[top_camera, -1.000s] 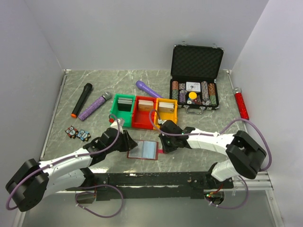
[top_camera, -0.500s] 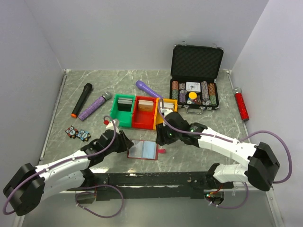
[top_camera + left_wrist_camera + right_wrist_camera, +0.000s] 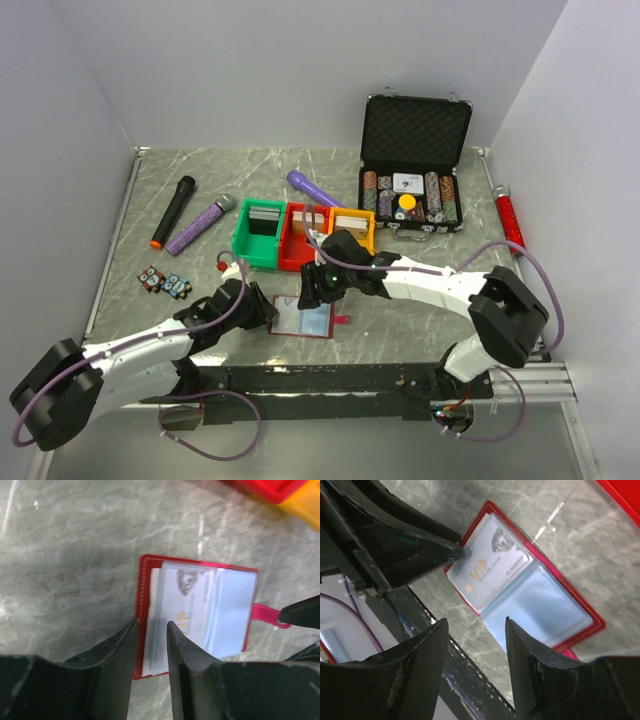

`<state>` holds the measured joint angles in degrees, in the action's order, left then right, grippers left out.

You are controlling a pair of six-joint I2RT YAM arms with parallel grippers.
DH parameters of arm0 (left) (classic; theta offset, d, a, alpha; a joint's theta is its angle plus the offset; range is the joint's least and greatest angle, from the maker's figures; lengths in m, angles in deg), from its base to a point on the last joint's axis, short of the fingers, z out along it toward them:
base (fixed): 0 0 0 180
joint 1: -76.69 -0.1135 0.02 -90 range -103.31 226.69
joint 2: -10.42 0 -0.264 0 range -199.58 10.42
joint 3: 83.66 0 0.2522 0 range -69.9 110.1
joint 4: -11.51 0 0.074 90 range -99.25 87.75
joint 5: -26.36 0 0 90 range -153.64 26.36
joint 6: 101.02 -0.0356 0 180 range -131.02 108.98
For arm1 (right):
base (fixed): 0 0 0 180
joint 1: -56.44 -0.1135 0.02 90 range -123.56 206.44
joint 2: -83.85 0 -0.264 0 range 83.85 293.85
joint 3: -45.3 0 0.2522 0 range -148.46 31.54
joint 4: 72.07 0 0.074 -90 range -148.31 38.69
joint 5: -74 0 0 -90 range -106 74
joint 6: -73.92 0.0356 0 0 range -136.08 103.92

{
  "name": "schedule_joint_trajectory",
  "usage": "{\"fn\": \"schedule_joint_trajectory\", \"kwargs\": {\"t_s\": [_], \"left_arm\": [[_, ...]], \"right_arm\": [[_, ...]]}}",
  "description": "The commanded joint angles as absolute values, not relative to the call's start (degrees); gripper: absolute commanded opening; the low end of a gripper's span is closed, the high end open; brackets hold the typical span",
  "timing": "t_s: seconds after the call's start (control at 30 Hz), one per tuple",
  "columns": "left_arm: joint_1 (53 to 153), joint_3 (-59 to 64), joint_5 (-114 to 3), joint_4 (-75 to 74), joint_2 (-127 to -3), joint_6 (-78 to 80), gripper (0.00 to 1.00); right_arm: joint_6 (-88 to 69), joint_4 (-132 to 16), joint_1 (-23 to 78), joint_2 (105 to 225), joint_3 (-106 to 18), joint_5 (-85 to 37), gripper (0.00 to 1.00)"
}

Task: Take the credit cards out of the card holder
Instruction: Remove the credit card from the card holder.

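The dark-red card holder point(image 3: 303, 318) lies open and flat on the marble table, its snap tab point(image 3: 266, 614) pointing right. A white credit card point(image 3: 182, 597) printed "VIP" sits in its left pale-blue sleeve point(image 3: 487, 555); the right sleeve looks empty. My left gripper point(image 3: 151, 629) is at the holder's left edge with its jaws a little apart: one finger just outside the red border, the other over the card. It pinches nothing. My right gripper point(image 3: 475, 625) hovers open above the holder's near edge, nothing between its fingers.
Green point(image 3: 257, 235), red point(image 3: 303, 240) and yellow point(image 3: 355, 228) bins stand just behind the holder. An open black poker-chip case point(image 3: 412, 200) is at the back right. Two microphones point(image 3: 173, 211) point(image 3: 200, 224) lie back left, a red cylinder point(image 3: 510, 220) by the right wall.
My right gripper has opened and swung left from beside the snap tab to over the holder. The left gripper has edged closer to the holder's left edge.
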<state>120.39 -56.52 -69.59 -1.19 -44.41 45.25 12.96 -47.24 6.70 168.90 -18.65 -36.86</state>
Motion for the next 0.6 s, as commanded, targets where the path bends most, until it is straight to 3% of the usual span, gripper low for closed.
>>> {"fn": "schedule_joint_trajectory", "kwargs": {"t_s": [0.0, 0.37, 0.57], "left_arm": [[120.5, -56.9, -69.1, 1.0, -47.8, 45.2, 0.35], [121.2, -58.0, -65.1, 3.9, -49.5, 45.8, 0.20], [124.1, -58.7, -65.7, 3.6, -48.6, 47.9, 0.17]], "right_arm": [[15.5, -52.7, 6.3, 171.8, -21.4, -39.6, 0.57], [19.6, -55.5, 6.1, 175.1, -19.0, -38.7, 0.56], [20.0, -53.3, 6.2, 175.0, -17.7, -35.9, 0.55]]}}
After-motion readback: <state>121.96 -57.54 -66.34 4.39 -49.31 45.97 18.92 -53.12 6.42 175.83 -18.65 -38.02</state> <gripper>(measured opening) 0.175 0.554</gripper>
